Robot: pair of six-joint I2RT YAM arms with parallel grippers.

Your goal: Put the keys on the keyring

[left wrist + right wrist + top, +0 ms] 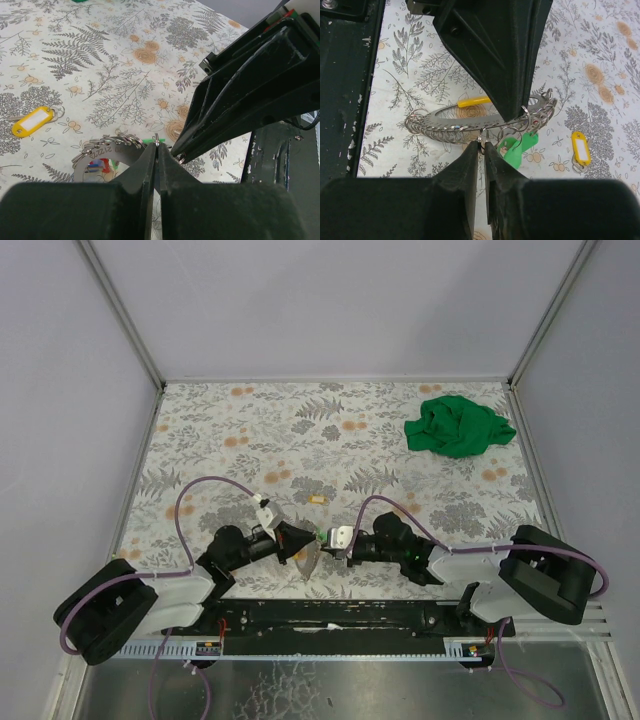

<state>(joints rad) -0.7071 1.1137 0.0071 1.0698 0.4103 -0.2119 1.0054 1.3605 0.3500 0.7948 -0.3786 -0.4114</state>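
The keyring (451,118), a flat silvery loop strung with several small wire rings, hangs between both grippers above the table; it shows too in the left wrist view (102,148) and from above (307,560). My left gripper (156,146) is shut on its edge. My right gripper (481,148) is closed on one small ring hanging from the loop's lower rim. The green-tagged key (517,145) dangles right beside those fingers. A yellow-tagged key (581,148) lies loose on the table, seen also from the left wrist (32,121) and from above (318,500).
A crumpled green cloth (458,425) lies at the far right of the floral table cover (300,430). Metal rails (120,310) and pale walls bound the table. The black base rail (330,615) runs on the near side of both grippers.
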